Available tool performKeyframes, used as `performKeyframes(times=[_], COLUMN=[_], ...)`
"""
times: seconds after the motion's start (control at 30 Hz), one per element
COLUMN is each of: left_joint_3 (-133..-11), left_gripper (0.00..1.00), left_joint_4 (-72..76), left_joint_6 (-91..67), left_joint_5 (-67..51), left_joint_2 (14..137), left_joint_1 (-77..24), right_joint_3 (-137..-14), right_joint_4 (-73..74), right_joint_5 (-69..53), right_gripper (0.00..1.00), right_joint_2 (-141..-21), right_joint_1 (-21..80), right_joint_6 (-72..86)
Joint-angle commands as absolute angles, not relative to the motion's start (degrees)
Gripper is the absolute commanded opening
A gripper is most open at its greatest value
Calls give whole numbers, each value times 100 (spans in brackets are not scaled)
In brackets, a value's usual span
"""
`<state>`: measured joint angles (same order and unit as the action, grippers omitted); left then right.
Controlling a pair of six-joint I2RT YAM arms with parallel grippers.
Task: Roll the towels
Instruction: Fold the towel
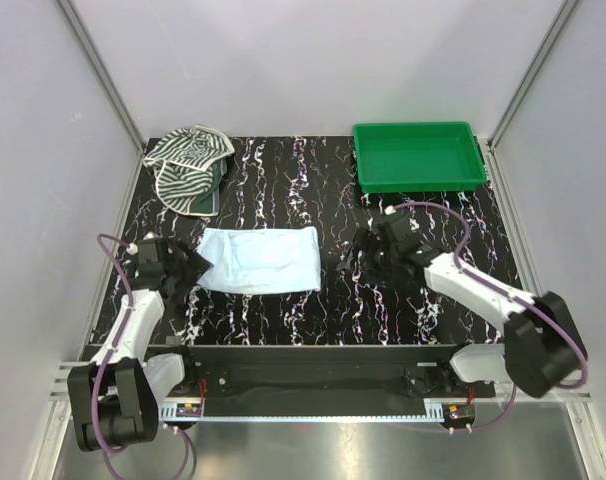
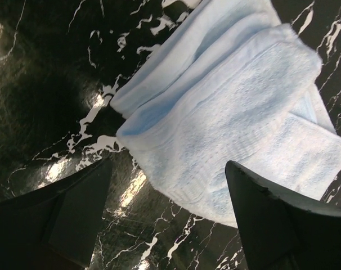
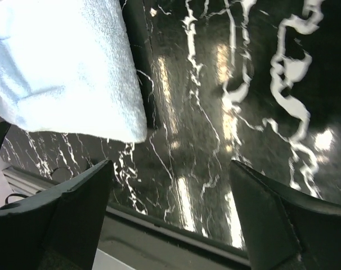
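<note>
Two towels, neither rolled: blue towel point(image 1: 260, 260) folded flat at centre, zebra towel point(image 1: 188, 162) crumpled far left. Left gripper point(image 1: 196, 266) at its left edge, right gripper point(image 1: 361, 254) near its right; fingers spread, empty.

Towel point(image 1: 260, 260) ctr, tray point(image 1: 417, 157) back R

Blue towel point(image 1: 260, 259) lies flat; striped towel point(image 1: 188, 165) sits bunched at far left.

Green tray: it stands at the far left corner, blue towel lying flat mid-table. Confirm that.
Wrong side. The top view shows the green tray at the far right corner; the striped towel lies far left. The blue towel does lie flat mid-table.
</note>
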<state>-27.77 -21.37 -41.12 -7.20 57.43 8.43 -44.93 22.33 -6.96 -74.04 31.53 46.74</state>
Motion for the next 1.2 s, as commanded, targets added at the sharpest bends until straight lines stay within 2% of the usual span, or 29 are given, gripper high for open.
performKeyframes(times=[0.0,0.13,0.27,0.33,0.5,0.53,0.63,0.67,0.7,0.73,0.77,0.83,0.97,1.17], left_joint_3=[-2602,-2444,-2356,-2338,-2373,-2373,-2391,-2391,-2425,-2443,-2487,-2688,-2997,-3470], left_gripper=[85,77,77,77,72,70,59,52,47,32,25,10,2,3], left_joint_4=[-1793,-1600,-1415,-1345,-1169,-1091,-923,-871,-809,-791,-782,-930,-1221,-1441], left_joint_6=[-4289,-4289,-4307,-4315,-4307,-4315,-4359,-4368,-4377,-4377,-4325,-4254,-4166,-3947], left_joint_5=[-721,-695,-598,-580,-492,-466,-501,-527,-536,-571,-589,-624,-650,-528], left_joint_2=[5555,5572,5625,5686,5844,5906,6107,6161,6205,6257,6336,6424,6513,6284], left_joint_1=[870,870,870,888,896,896,914,923,905,923,914,914,914,643], right_joint_3=[-4553,-4543,-4790,-4790,-4773,-4764,-4755,-4746,-4737,-4729,-4720,-4711,-4711,-4492], right_joint_4=[997,378,53,-219,-509,-562,-659,-703,-712,-703,-668,-615,-248,211], right_joint_5=[-1044,-1318,-1441,-1476,-1538,-1547,-1582,-1591,-1617,-1600,-1591,-1530,-1354,-940], right_gripper=[89,85,81,75,70,66,55,44,41,38,30,27,24,20], right_joint_2=[-7918,-8551,-9122,-9386,-9790,-9887,-10037,-10063,-10098,-10099,-10081,-10028,-9906,-9607], right_joint_1=[3296,3445,3674,3700,3779,3788,3832,3832,3832,3841,3832,3832,3832,3762], right_joint_6=[4658,4720,4737,4799,4895,4896,4939,4957,4966,4966,4966,4948,4878,4799])
